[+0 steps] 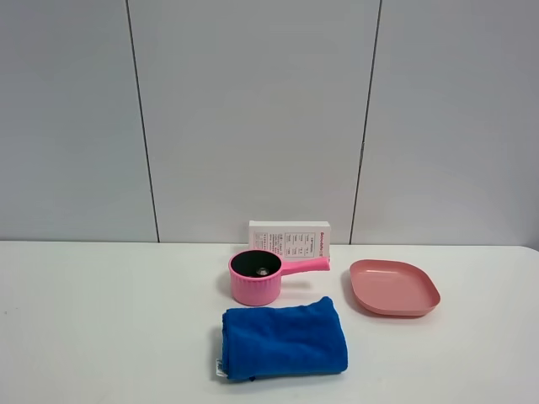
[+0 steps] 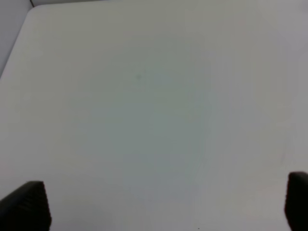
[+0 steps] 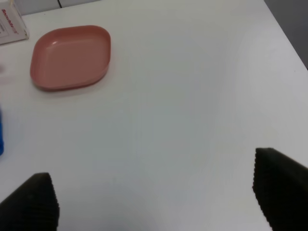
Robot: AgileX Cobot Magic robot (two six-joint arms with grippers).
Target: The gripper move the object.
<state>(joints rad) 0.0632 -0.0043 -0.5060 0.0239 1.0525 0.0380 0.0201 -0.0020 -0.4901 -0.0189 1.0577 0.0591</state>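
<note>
The object, a tiny capsule (image 1: 263, 271), shows only as a small silvery spot on the dark bottom of the pink saucepan (image 1: 255, 278) in the exterior high view. No arm shows in that view. My left gripper (image 2: 161, 204) is open and empty over bare white table; only its two dark fingertips (image 2: 26, 204) show. My right gripper (image 3: 154, 195) is open and empty over the table on the right side. The pink plate (image 3: 71, 57) lies well beyond its fingertips (image 3: 279, 185). The capsule is not in either wrist view.
A folded blue towel (image 1: 283, 338) lies in front of the saucepan, and its edge (image 3: 1, 137) shows in the right wrist view. A white box (image 1: 289, 235) stands behind the pan against the wall. The pink plate (image 1: 393, 286) is right of the pan. The pan's handle (image 1: 305, 265) points right.
</note>
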